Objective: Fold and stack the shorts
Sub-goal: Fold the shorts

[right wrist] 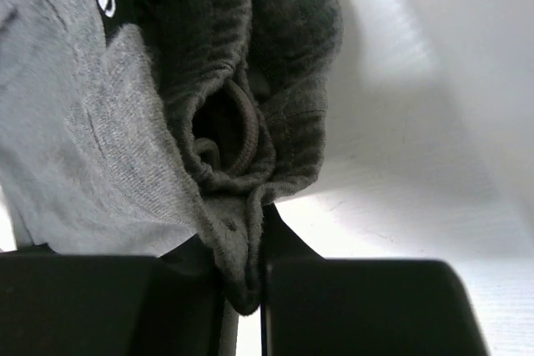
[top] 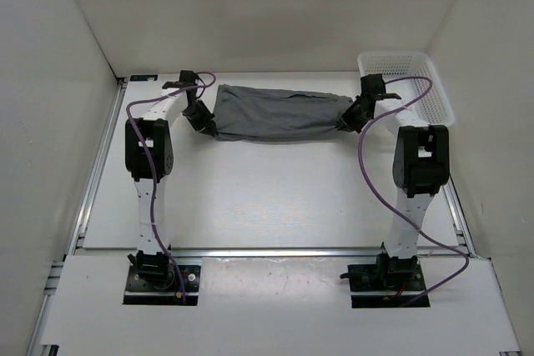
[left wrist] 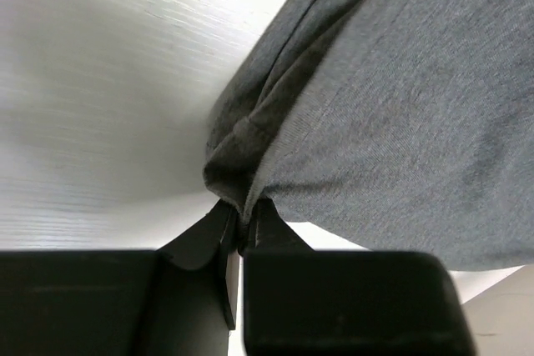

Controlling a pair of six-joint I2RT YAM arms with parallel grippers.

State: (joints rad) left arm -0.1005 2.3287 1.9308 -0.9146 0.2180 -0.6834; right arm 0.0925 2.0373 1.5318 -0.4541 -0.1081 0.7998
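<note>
Shorts (top: 279, 112) strung lengthwise across the far side of the desk (top: 275, 198), pinched at one end by the left hand (top: 203, 120) and at the other by the right hand (top: 355, 114). Both clenched on cloth, probably to pull the jersey flat and straight for a fold. Bunched at the right end around the drawstring (right wrist: 242, 122), just beside the white mesh basket (top: 409, 81). Resting on the desk, not lifted clear; cannot tell whether already folded once; leg openings hidden.

Basket (top: 435, 96) just beside right gripper (top: 347, 120), open tabletop (top: 275, 202) before shorts (top: 275, 112)
</note>
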